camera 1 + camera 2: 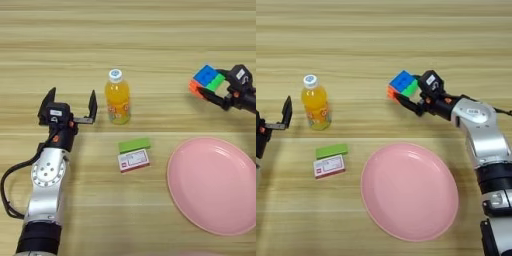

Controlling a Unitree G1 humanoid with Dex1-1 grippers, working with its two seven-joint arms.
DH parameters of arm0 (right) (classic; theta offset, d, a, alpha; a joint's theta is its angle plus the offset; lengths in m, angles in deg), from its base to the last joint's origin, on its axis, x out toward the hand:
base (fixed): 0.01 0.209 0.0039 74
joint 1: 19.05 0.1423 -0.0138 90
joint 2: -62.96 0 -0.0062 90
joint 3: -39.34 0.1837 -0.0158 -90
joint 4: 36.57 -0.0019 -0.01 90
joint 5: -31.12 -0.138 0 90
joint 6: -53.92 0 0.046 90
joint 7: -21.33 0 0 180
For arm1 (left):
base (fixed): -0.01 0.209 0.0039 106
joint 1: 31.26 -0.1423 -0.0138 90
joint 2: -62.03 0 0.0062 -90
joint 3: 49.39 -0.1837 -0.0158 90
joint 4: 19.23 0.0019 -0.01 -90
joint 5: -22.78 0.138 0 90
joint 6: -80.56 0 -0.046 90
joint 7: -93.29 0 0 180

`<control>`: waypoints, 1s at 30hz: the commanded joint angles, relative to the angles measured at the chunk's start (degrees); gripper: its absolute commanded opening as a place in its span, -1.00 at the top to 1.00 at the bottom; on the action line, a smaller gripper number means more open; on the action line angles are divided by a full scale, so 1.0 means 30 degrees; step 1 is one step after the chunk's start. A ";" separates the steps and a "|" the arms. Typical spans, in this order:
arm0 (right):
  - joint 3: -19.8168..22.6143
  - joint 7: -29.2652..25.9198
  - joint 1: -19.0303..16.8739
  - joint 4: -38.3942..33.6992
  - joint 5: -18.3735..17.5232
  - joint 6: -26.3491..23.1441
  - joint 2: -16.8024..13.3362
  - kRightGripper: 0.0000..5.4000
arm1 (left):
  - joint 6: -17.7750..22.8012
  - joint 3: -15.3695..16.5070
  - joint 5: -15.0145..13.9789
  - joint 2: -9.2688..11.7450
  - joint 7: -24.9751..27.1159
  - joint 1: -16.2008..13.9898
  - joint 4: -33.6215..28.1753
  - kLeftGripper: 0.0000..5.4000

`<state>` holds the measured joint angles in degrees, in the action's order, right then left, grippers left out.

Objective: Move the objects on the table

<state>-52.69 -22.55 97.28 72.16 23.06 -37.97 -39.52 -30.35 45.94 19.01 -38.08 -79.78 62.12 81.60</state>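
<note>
My right gripper (408,89) is shut on the multicolour puzzle cube (402,82), holding it tilted at the table's right, beyond the far rim of the pink plate (406,195). The cube is clear of the wood. My left gripper (71,103) stands open at the left, its black fingers (92,104) spread, just left of the upright orange-juice bottle (117,102) and apart from it. In front of the bottle lies the green block (134,145), with the white-and-red box (133,161) right against its near side.
The wood-grain table (125,35) fills the view. The plate takes up the near right. My left arm reaches up from the near left corner, with a black cable looping beside it (6,185).
</note>
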 commanded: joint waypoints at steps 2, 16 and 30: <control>-0.0016 0.0043 -0.0008 0.1471 0.0278 0.0698 0.0229 -0.24 | 0.0183 -0.0105 0.0201 -0.0024 -0.0100 -0.0108 0.0037 -1.00; -0.0128 -0.0256 -0.0658 0.4736 0.0460 0.1977 0.0635 -0.24 | 0.0159 -0.0070 0.0185 0.0048 -0.0037 -0.0039 0.0115 -1.00; 0.0490 -0.0593 -0.0266 0.4649 -0.0057 0.2705 0.1074 -0.79 | 0.0210 -0.0066 0.0183 0.0100 0.0015 0.0084 0.0255 -1.00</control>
<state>-52.53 -24.13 95.50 87.99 24.46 -31.07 -36.82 -30.36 45.96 19.05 -38.19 -79.78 62.10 81.68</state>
